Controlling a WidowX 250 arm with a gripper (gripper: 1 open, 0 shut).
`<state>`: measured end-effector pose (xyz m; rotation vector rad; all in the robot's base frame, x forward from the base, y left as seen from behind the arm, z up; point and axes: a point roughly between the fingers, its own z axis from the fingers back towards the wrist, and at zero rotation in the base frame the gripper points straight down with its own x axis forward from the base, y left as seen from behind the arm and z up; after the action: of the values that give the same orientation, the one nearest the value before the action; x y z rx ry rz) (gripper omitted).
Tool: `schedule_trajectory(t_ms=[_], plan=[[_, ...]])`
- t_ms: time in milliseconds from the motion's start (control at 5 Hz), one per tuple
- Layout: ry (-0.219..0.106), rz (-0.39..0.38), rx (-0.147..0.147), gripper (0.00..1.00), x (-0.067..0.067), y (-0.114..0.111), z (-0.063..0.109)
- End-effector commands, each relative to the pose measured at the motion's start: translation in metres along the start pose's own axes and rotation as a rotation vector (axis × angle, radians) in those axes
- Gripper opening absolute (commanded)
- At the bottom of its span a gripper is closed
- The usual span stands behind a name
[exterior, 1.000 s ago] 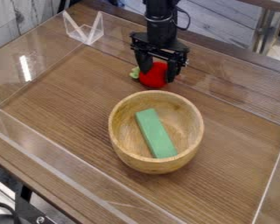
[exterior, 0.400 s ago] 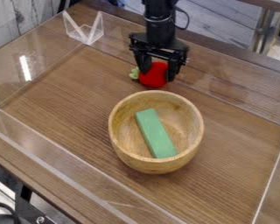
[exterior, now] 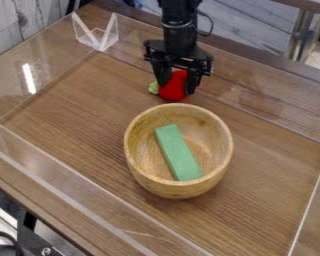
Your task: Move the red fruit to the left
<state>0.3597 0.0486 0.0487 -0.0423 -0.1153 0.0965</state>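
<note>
The red fruit [exterior: 178,85], small and glossy with a bit of green leaf at its left, sits on the wooden table behind the bowl. My gripper [exterior: 176,90] points straight down over it, with a black finger pressed in on either side of the fruit. The jaws look shut on the fruit, which still rests at table level.
A wooden bowl [exterior: 135,150] holding a green rectangular block [exterior: 176,152] stands just in front of the gripper. A clear plastic stand [exterior: 93,33] is at the back left. Low clear walls [exterior: 23,80] ring the tabletop.
The fingers have drawn slightly further inward to pinch the red fruit. The hand itself has stayed in place.
</note>
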Motion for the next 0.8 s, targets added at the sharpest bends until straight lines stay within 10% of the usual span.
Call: schedule_trajectory(t_ms=[0, 400, 600], plan=[[-0.077, -0.057, -0.007, 0.0, 0.005, -0.003, 0.042], [-0.136, 0.018, 0.0, 0.0, 0.009, 0.027, 0.086], [-0.138, -0.004, 0.01, 0.0, 0.012, 0.059, 0.075]])
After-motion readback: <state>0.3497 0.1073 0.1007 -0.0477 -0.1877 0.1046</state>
